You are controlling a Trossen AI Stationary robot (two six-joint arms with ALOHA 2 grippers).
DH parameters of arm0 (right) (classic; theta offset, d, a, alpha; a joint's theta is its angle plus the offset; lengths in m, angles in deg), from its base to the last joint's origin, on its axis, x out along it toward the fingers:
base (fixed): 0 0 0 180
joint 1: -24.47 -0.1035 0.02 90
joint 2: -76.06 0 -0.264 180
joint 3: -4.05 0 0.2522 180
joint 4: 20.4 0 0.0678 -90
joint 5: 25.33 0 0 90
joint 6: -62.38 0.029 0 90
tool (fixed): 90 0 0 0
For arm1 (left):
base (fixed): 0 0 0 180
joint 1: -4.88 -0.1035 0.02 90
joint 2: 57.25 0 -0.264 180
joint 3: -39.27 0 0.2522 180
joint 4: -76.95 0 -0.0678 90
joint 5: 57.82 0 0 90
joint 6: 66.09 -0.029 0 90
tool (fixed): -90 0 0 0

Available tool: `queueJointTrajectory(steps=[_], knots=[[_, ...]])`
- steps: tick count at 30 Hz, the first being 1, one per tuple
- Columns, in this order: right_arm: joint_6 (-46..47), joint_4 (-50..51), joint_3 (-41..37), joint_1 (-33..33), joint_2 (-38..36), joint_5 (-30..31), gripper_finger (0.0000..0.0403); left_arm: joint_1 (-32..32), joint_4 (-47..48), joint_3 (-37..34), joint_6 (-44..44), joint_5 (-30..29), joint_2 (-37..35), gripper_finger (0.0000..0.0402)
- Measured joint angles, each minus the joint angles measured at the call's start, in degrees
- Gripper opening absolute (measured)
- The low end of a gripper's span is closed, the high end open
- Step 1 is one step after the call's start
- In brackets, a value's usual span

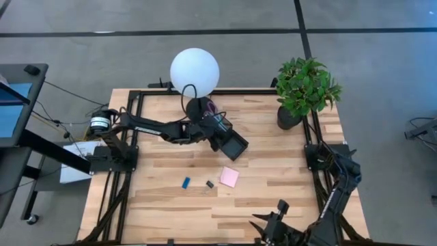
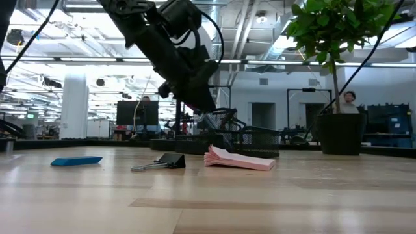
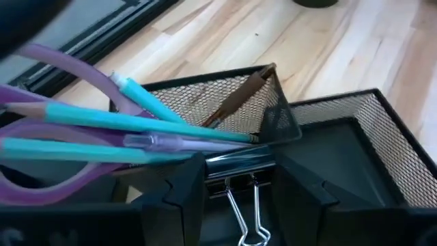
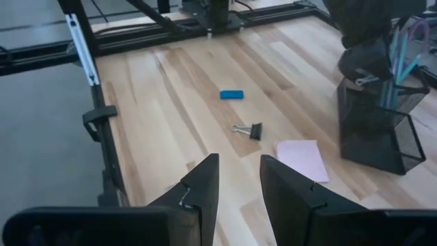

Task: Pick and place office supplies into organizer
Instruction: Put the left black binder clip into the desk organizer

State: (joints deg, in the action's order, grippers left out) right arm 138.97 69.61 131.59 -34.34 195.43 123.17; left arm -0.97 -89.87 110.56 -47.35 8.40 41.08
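The black mesh organizer [image 1: 231, 142] stands at the table's middle, its cup section [image 3: 205, 102] holding teal pens [image 3: 102, 119], a brown pencil [image 3: 239, 96] and purple-handled scissors [image 3: 65, 60]. My left gripper [image 3: 239, 198] hovers right over it [image 1: 217, 130], shut on a black binder clip [image 3: 239, 164]. On the table lie a pink sticky-note pad [image 1: 229, 178], a blue block [image 1: 186, 182] and a second black clip [image 1: 209, 184]. My right gripper [image 4: 239, 184] waits open at the near right edge [image 1: 273, 225]. My left gripper pinches the binder clip's black body [image 3: 239, 169] between its two fingers [image 3: 184, 198], coming down from above at a slant. The clip is lifted clear, above the organizer's lower tray section [image 3: 341, 157]. Its wire handles [image 3: 244, 219] point back toward the wrist.
A lamp with a white globe [image 1: 194, 70] stands just behind the organizer. A potted plant [image 1: 304, 85] sits at the far right corner. Black frame rails [image 1: 130, 164] run along the table's sides. Bare wood lies near the loose items and the near edge [image 1: 205, 212].
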Motion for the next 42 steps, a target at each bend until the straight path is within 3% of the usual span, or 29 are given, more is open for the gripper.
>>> queueJointTrajectory(steps=[10,15,24,30,35,42], knots=[[0.00,-0.42,0.00,-1.97,0.00,0.48,0.0101,2.49,3.20,0.08,2.03,-2.55,0.21,0.0131],[0.00,-0.48,0.00,-1.81,0.00,0.41,0.0101,4.44,4.44,0.08,2.98,-8.28,0.21,0.0131],[0.00,-0.50,0.02,-1.84,0.00,0.33,0.0101,4.55,7.82,0.06,8.44,-8.49,0.21,0.0131],[-0.02,-0.50,0.04,-1.86,0.00,0.30,0.0101,5.51,6.35,0.05,10.47,-8.56,2.88,0.0131],[-0.30,-1.34,0.04,-1.86,0.00,0.09,0.0101,5.53,6.96,-0.03,10.49,-13.50,3.76,0.0131],[-0.58,-1.55,0.04,-1.86,0.00,0.07,0.0101,5.58,5.40,0.01,8.76,-16.01,3.99,0.0131]])
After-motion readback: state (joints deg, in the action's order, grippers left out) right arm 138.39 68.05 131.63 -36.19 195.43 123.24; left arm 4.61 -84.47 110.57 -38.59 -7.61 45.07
